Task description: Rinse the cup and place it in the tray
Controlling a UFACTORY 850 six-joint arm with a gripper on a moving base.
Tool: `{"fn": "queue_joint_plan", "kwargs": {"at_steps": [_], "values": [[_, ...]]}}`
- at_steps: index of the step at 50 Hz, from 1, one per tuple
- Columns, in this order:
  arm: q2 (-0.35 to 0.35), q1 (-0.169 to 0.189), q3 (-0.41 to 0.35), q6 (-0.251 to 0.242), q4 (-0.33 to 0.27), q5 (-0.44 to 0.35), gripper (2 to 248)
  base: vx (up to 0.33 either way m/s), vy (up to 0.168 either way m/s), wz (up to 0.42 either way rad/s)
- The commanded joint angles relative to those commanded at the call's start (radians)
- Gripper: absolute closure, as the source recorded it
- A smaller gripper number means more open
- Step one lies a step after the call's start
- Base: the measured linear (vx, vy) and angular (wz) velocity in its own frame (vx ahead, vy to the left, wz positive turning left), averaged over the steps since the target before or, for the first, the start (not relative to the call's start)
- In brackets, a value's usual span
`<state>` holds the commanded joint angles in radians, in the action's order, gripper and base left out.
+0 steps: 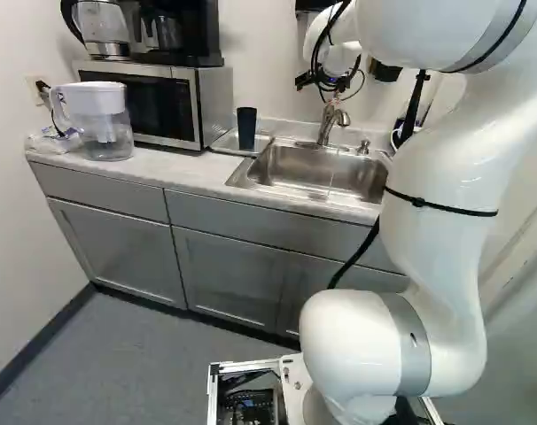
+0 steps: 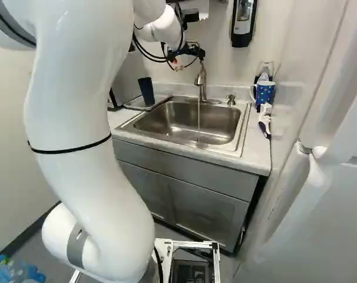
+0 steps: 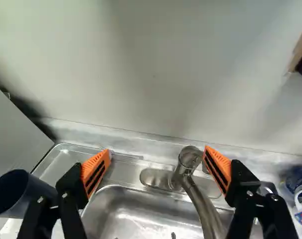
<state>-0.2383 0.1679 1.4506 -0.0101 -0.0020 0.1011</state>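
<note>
The gripper (image 2: 185, 54) hangs over the back of the sink (image 2: 244, 127), close to the faucet (image 2: 202, 82). A thin stream of water falls from the spout into the basin. In the wrist view the gripper (image 3: 157, 151) stands wide open with nothing gripped; the faucet (image 3: 203, 206) shows between and below its orange-padded fingers. The dark blue cup (image 1: 246, 129) stands open end up in the shallow tray (image 1: 220, 144), left of the sink. Seen from the wrist, the cup (image 3: 11, 191) is beside one finger, apart from it, and the tray (image 3: 66, 155) lies along the wall.
A microwave (image 1: 153, 102) with a coffee maker and a kettle on top stands left of the tray, beside a water pitcher (image 1: 100, 119). Right of the sink are a soap pump (image 2: 231, 100), a blue patterned mug (image 2: 265, 92) and a brush (image 2: 264, 119). A dispenser (image 2: 244, 20) hangs on the wall.
</note>
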Motion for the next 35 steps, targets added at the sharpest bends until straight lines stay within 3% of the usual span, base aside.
{"fn": "queue_joint_plan", "kwargs": {"at_steps": [35], "values": [[0.002,0.000,-0.003,0.000,0.000,0.016,3,0.000,0.000,0.000]]}}
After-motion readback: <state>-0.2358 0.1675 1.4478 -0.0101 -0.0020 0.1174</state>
